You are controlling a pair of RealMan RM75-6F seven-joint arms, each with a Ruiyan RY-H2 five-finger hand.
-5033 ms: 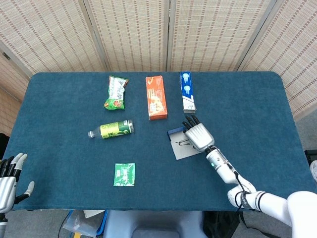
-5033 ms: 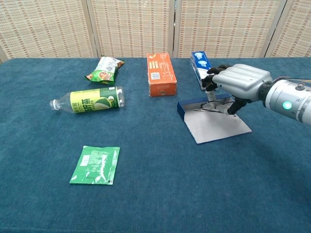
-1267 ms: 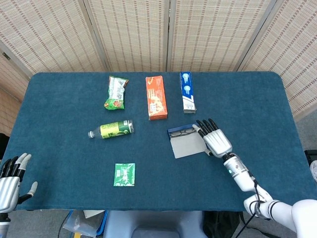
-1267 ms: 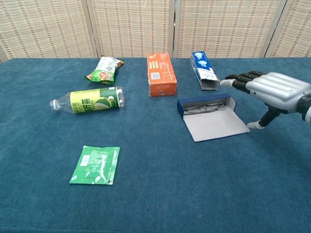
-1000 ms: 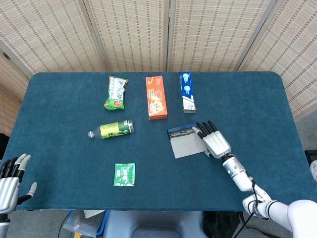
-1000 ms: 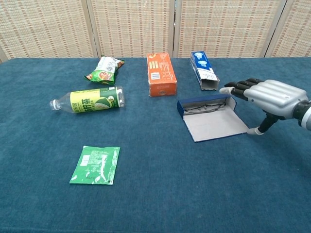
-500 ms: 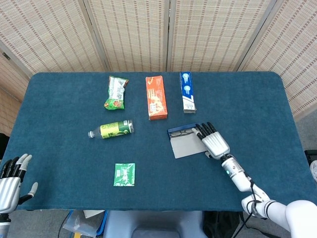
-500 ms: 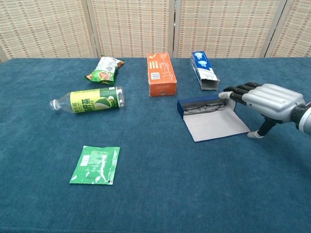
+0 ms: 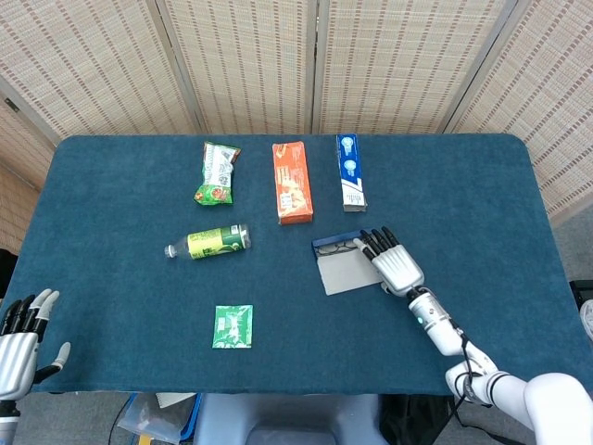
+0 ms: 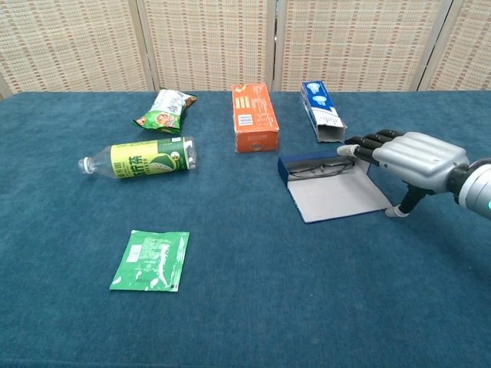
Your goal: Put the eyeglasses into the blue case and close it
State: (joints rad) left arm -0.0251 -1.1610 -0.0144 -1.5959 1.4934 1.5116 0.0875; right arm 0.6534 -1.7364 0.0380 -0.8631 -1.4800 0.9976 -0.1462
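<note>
The blue case [image 10: 295,164] [image 9: 326,246] lies open near the table's middle right, its grey lid flap [image 10: 337,195] [image 9: 345,273] spread flat toward me. The eyeglasses [image 10: 316,170] [image 9: 341,246] lie inside the case's blue tray. My right hand [image 10: 412,159] [image 9: 392,262] hovers at the case's right end, palm down and fingers stretched out, fingertips [image 10: 350,149] at the tray's right edge and thumb down by the flap's right corner. It holds nothing. My left hand [image 9: 20,344] hangs open off the table's front left corner, seen only in the head view.
An orange box [image 10: 254,116], a blue-and-white toothpaste box [image 10: 321,111] and a green snack bag [image 10: 163,109] line the back. A green-labelled bottle [image 10: 140,158] lies on its side at the left. A green sachet [image 10: 152,260] lies near the front.
The right hand let go of the eyeglasses, which now lie in the case, drew back right, then crept left again until its fingertips reached the case's right end. The case shifted slightly left.
</note>
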